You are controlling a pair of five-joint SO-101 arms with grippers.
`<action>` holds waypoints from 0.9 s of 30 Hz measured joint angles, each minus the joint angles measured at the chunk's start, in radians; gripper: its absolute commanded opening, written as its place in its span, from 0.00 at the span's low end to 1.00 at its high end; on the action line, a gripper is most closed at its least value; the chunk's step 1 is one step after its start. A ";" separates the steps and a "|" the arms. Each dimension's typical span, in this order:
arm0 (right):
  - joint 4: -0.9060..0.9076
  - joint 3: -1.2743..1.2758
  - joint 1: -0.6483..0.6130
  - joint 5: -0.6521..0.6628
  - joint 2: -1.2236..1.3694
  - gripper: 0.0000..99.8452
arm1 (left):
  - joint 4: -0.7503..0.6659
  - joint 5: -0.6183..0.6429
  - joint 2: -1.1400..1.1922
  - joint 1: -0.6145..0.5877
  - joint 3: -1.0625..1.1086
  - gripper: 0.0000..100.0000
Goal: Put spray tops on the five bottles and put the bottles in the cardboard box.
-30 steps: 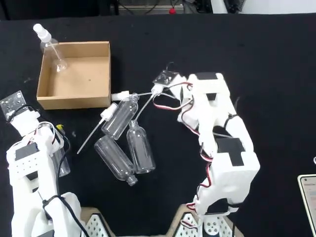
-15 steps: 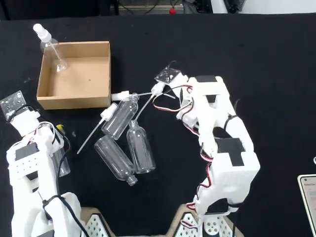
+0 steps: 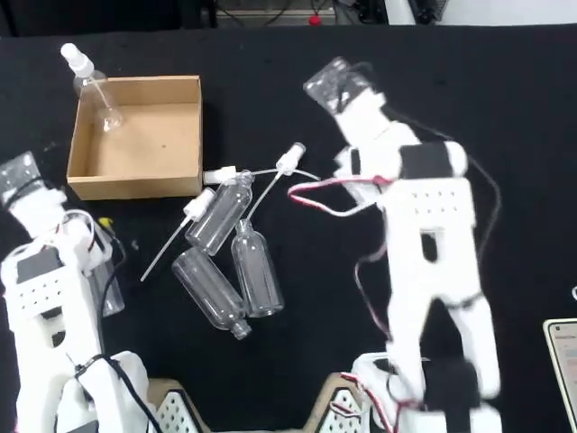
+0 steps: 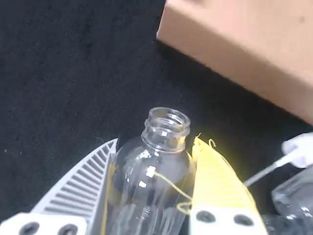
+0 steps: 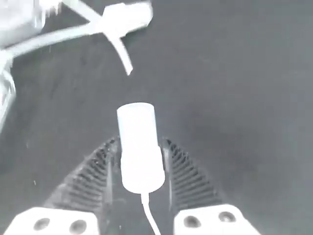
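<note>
One spray top (image 5: 137,122) has lifted away in the right claw (image 5: 140,144); left claw (image 4: 156,142) clamps a bottle (image 4: 164,127).

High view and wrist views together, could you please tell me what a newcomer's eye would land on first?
The left gripper is shut on an uncapped clear bottle near the cardboard box, while the right gripper clamps a white spray top. Between the arms, three more bottles lie jumbled with loose spray tops on the black table.
</note>
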 measured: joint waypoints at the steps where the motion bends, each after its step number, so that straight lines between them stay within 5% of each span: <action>1: 0.002 -0.006 0.000 -0.035 -0.031 0.02 | 0.026 0.000 0.000 0.009 -0.031 0.08; 8: 0.006 -0.097 0.000 -0.285 -0.109 0.02 | 0.126 0.000 0.000 0.123 -0.173 0.08; 18: 0.008 -0.155 0.000 -0.466 -0.110 0.02 | 0.264 0.000 -0.005 0.319 -0.302 0.08; 27: -0.014 -0.155 0.000 -0.657 -0.110 0.02 | 0.226 -0.072 -0.307 0.569 -0.149 0.08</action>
